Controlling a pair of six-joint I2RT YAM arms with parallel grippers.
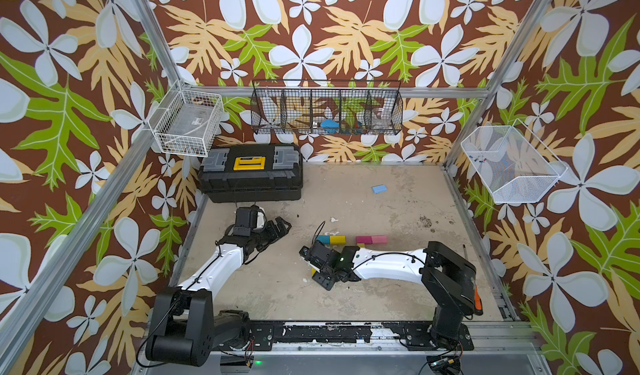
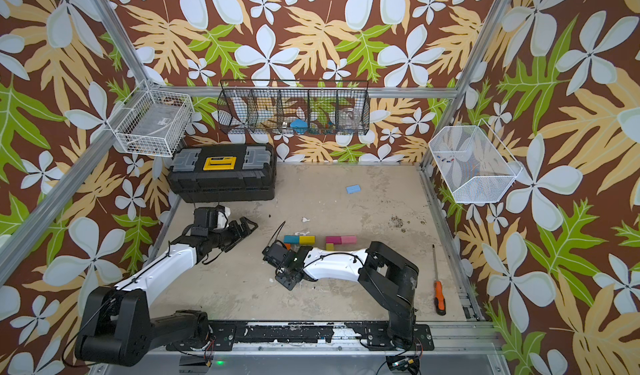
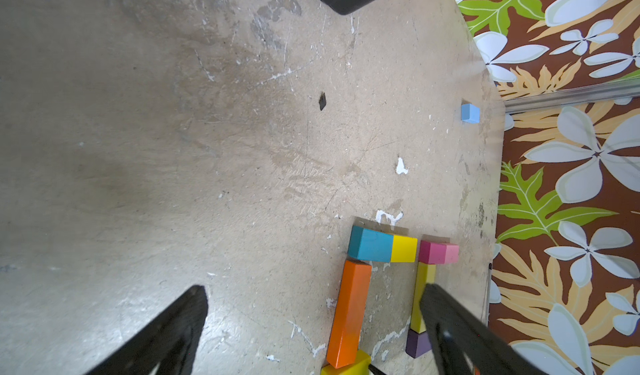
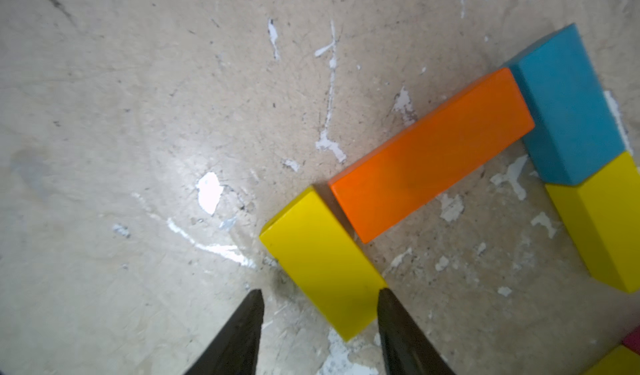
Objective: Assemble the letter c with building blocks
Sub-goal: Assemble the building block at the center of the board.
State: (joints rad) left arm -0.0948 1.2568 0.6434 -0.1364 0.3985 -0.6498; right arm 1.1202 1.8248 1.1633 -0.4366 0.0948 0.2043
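The building blocks lie at the table's middle. A teal block (image 4: 568, 113) and a yellow one (image 4: 602, 224) form a row, and a long orange block (image 4: 433, 155) runs from the teal end to another yellow block (image 4: 322, 259). My right gripper (image 4: 319, 297) is open astride that yellow block's end; one finger touches its corner, the other stands apart. Magenta (image 3: 431, 252) and pink (image 3: 451, 253) blocks continue the row, with a long yellow (image 3: 423, 286) and a purple block (image 3: 417, 344) below them. A light blue block (image 1: 379, 189) lies alone at the back. My left gripper (image 1: 280, 226) hangs wide open and empty, left of the blocks.
A black toolbox (image 1: 251, 172) stands at the back left. An orange-handled screwdriver (image 2: 439, 293) lies by the right edge. A black mesh basket (image 1: 327, 108) and two white wire baskets (image 1: 187, 124) (image 1: 512, 165) hang on the walls.
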